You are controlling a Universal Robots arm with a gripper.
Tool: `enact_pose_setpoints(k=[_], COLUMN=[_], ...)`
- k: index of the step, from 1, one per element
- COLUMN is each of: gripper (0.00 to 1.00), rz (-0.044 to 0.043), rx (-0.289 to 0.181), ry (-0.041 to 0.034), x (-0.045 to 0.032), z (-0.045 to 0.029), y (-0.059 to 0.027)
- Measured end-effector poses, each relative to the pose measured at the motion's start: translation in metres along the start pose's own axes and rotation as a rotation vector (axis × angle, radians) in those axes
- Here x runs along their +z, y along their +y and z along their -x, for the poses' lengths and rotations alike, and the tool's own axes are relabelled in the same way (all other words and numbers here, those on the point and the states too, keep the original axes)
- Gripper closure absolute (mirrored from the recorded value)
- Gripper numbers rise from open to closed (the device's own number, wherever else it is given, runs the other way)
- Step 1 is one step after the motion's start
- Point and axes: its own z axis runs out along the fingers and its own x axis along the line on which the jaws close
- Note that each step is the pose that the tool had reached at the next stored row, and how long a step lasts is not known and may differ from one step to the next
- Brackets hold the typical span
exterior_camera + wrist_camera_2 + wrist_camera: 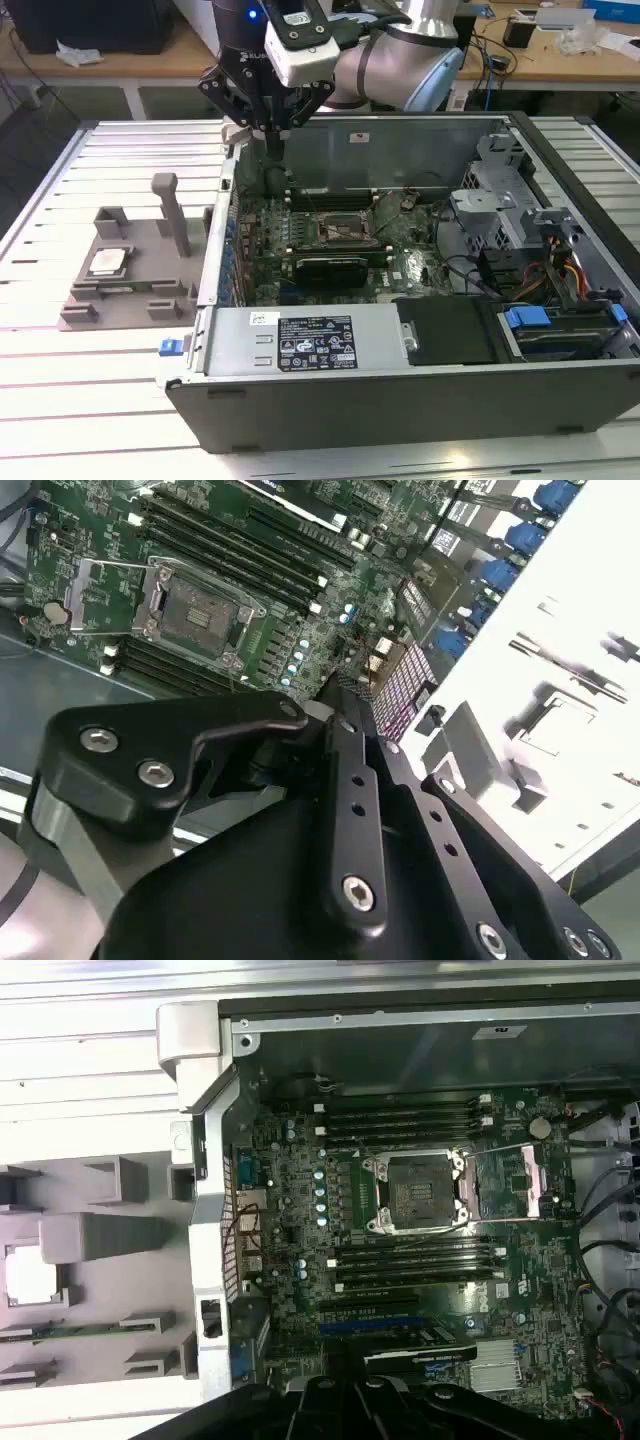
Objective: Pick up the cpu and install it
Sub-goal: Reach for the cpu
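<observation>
Gripper drawn narrow, nothing held, hanging over the motherboard just inside the open computer case, by the wall nearest the fixture. Farther in: CPU socket open, load plate folded back, seemingly empty. Outside the case, to the exterior view's left: grey fixture block on the slatted table. There, the cpu, flat in a recess, well apart from the gripper, untouched. Judged light, stiff, thin, fragile on the underside; best taken by two opposite rim edges, gently, kept level.
</observation>
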Motion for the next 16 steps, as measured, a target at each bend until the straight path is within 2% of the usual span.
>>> enact_pose_setpoints(k=[1, 5, 7, 10, 11, 14, 16], gripper=[0.89, 0.89, 0.89, 0.89, 0.89, 0.89, 0.89], rz=[0.0000, 0.0000, 0.0001, 0.0000, 0.0001, 0.0000, 0.0001], rx=[0.000, 0.000, 0.000, 0.000, 0.000, 0.000, 0.000], ry=[0.0000, 0.0000, 0.0000, -0.0001, -0.0001, 0.0000, -0.0001], x=[-0.0001, -0.0010, -0.0010, -0.0014, -0.0014, -0.0015, -0.0016], z=[-0.0062, -0.0534, -0.0631, -0.0934, -0.1096, -0.1273, -0.1419], y=[-0.0004, -0.0039, -0.0046, -0.0069, -0.0081, -0.0095, -0.0106])
